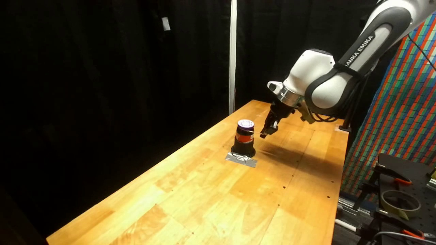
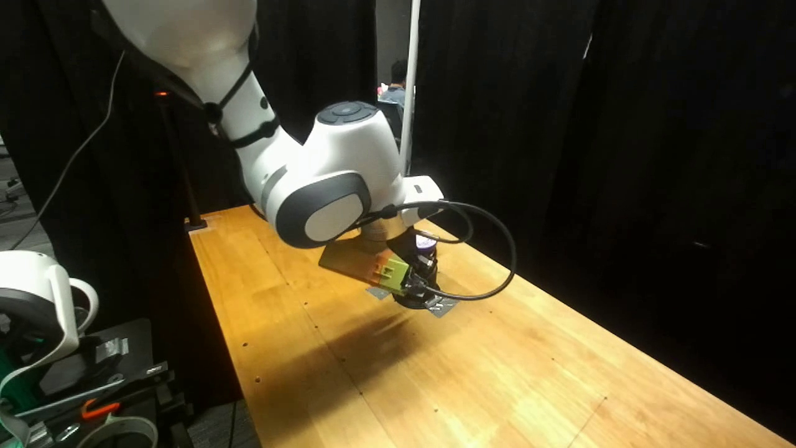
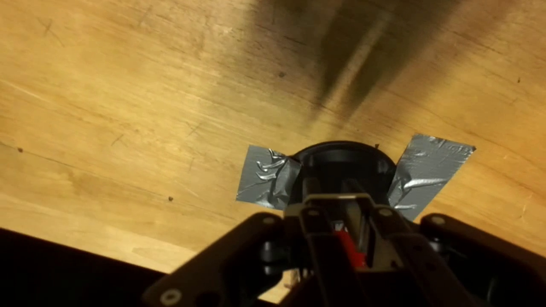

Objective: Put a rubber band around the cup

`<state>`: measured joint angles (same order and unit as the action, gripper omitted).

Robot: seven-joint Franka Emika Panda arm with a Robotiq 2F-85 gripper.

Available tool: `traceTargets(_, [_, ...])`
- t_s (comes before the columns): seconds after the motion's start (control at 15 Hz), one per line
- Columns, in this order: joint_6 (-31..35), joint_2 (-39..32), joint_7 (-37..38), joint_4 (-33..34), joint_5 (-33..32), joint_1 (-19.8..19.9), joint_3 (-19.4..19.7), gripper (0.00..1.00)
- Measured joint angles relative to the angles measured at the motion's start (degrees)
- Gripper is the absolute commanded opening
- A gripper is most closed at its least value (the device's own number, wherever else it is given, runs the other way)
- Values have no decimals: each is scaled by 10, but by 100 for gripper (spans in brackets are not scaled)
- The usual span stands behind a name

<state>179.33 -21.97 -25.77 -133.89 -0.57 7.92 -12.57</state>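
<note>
Rubber band (image 3: 341, 197), seemingly strung between your gripper (image 1: 266, 133) and the cup (image 1: 244, 137): early slip-off is the main risk.
Your jaws stand modestly apart, nothing seen pinched between; the band crosses their ends in the wrist view. In an exterior view it seems to meet the upright cup's upper body; whether it hooks the far side, unclear. Pull hard and it may slide off the jaws; lift and it may ride over the white-and-purple top (image 1: 246, 124). Silver duct tape (image 3: 266, 177) straps the base to the wooden table (image 1: 218, 204); likely holds, could peel. Your black cable (image 2: 513, 258) bows out, a possible snag; in an exterior view your gripper masks part of the cup.
</note>
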Motion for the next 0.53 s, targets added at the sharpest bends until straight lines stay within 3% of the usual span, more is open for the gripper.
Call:
traceTargets(0.27, [182, -21, -40, -75, -33, 143, -143, 20])
traceTargets(0.4, [266, -44, -39, -102, -93, 199, -181, 20])
traceTargets(0.53, [337, -69, -39, -122, -153, 236, -190, 20])
